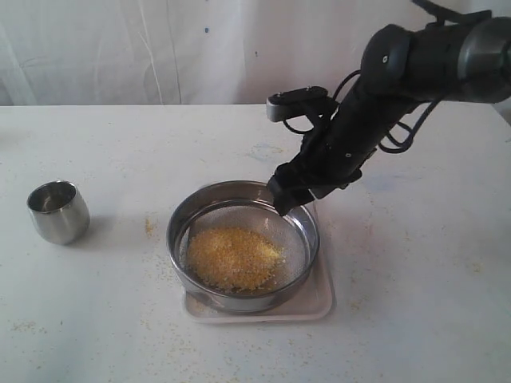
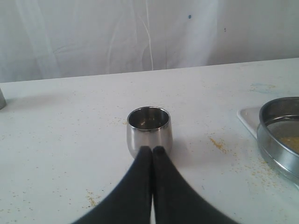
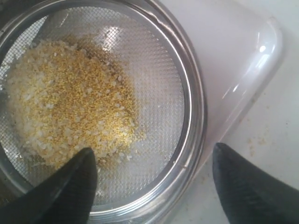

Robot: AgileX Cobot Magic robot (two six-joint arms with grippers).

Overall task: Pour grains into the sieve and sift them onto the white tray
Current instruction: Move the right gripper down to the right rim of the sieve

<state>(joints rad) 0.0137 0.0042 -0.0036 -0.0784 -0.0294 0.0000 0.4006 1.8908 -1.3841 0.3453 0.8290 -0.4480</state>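
Observation:
The sieve rests on the white tray with the grains heaped on its mesh. My right gripper hangs open at the sieve's far right rim. In the right wrist view the gripper straddles the rim: one finger is over the mesh beside the grains, the other outside over the tray. Nothing is gripped. My left gripper is shut and empty, well back from the small steel cup. The sieve and tray show off to one side.
The steel cup stands upright on the table's left side. Spilled grains lie on the table between cup and sieve and are scattered around the tray. A white cloth hangs behind the table's far edge.

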